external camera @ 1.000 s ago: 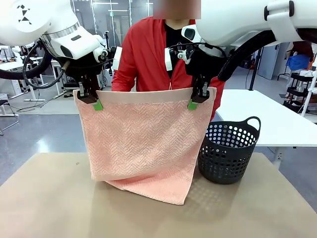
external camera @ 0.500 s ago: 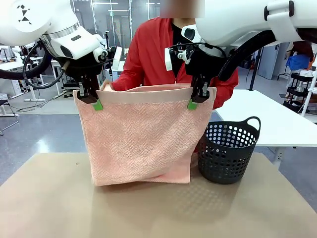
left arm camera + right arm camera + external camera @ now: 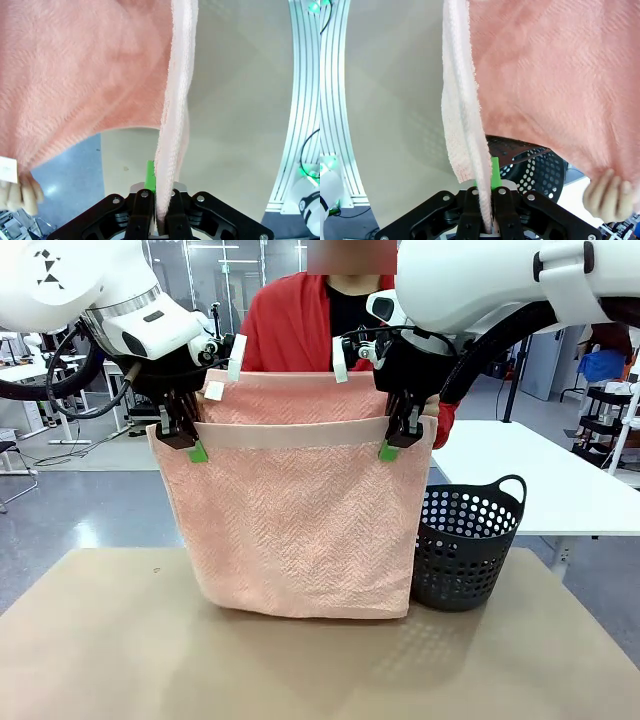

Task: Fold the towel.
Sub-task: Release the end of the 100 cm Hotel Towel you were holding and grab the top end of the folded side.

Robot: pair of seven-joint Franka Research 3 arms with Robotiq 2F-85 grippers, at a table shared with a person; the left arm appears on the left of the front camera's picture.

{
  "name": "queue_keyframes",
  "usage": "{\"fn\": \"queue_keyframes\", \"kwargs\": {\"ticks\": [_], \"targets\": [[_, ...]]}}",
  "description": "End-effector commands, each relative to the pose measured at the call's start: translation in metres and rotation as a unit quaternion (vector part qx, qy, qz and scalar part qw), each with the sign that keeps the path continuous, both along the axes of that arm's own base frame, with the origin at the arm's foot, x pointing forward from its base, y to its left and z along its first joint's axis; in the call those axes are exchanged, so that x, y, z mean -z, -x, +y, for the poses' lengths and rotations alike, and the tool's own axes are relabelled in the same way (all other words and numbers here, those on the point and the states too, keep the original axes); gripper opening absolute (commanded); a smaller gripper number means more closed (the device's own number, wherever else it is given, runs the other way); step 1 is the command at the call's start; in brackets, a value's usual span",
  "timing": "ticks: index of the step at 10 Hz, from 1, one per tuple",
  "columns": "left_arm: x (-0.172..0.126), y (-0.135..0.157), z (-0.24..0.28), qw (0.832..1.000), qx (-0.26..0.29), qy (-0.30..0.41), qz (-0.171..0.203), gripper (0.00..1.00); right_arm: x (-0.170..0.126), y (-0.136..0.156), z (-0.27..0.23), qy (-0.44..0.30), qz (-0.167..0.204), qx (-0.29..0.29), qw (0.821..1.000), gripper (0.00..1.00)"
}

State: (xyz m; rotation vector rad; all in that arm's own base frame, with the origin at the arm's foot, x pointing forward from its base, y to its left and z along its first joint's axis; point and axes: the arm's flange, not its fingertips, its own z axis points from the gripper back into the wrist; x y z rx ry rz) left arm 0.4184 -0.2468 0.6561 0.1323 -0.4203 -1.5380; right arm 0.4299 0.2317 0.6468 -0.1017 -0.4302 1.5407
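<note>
**Now doubled: towel hangs in two layers between both grippers**

Front view: the towel [image 3: 300, 530] hangs at mid frame, its plain top band stretched level between the left gripper [image 3: 192, 445] and the right gripper [image 3: 392, 445]. Each is clamped shut on an upper corner. A second layer rises behind and above that band, in front of the person [image 3: 290, 330], with a white label [image 3: 214, 390] at its upper left. The bottom edge runs straight, low over the table [image 3: 100, 670]; whether it touches cannot be told. The towel's right edge overlaps the left side of the dark basket [image 3: 475, 550] in the picture. Open tabletop lies across the foreground and at lower left.

Half a second ago the rear edge barely showed above the front band, and a second ago a loose corner hung slanted below. Now the rear edge stands clearly higher and the bottom is even.

Left wrist view: the fingers pinch the towel's thick side edge, which runs up the middle of the frame, with a green pad [image 3: 149, 175] beside it. Bare table fills the right. The person's hand [image 3: 22, 192] grips cloth at lower left.

Right wrist view: the fingers close on the pale edge at bottom centre. The basket sits just behind it, the person's other hand is at lower right, and clear table lies to the left.
</note>
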Motion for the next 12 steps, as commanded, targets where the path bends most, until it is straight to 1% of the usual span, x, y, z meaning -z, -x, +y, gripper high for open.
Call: {"fn": "queue_keyframes", "kwargs": {"ticks": [1, 12], "targets": [[-0.0022, -0.0007, 0.0012, 1.0, 0.001, -0.004, -0.005, 0.0, -0.001, -0.0007, -0.0008, 0.004, 0.0, -0.007, 1.0, 0.0], [-0.0022, -0.0007, 0.0012, 1.0, 0.001, -0.004, -0.005, 0.0, -0.001, -0.0007, -0.0008, 0.004, 0.0, -0.007, 1.0, 0.0]]}}
